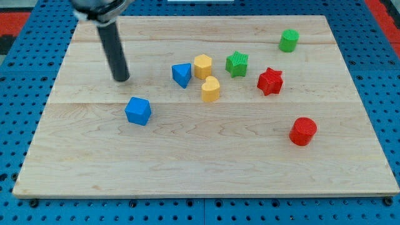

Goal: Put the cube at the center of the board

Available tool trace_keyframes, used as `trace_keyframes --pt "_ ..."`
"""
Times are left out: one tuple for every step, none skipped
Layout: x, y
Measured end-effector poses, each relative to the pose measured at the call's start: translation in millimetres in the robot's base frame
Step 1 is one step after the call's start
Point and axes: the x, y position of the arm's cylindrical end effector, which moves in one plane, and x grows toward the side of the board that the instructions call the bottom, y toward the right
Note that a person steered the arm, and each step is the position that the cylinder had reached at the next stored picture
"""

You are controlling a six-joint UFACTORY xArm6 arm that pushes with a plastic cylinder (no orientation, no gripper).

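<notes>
The wooden surface (206, 162) carries scattered blocks; my tip (121, 79), a bare rod without fingers, stands apart from the blue cube (138, 111), toward the view's top-left

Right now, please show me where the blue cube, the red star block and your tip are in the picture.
blue cube (138, 111): camera view, on its front face.
red star block (270, 80): camera view, on its top centre.
my tip (121, 79): camera view, on the rod's lower end, above and left of the blue cube, apart from it.

Board (206, 162): pale wood, visible grain, matt. Blue cube (137, 111): smooth, plastic-looking, slight sheen. Rod (114, 53): dark, smooth.
</notes>
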Motion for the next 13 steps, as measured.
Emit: trace_keyframes --pt "51.8 5.8" --pt "60.6 16.9" --pt "64.3 20.0" --pt "65.5 21.8" --pt "72.7 28.3" --pt "83.5 34.2" --pt "83.5 62.8" --pt "81.6 76.1" --pt "68.3 76.1" --pt "57.0 76.1" --pt "51.8 76.8" --pt "46.2 88.6" --pt "43.5 117.2"
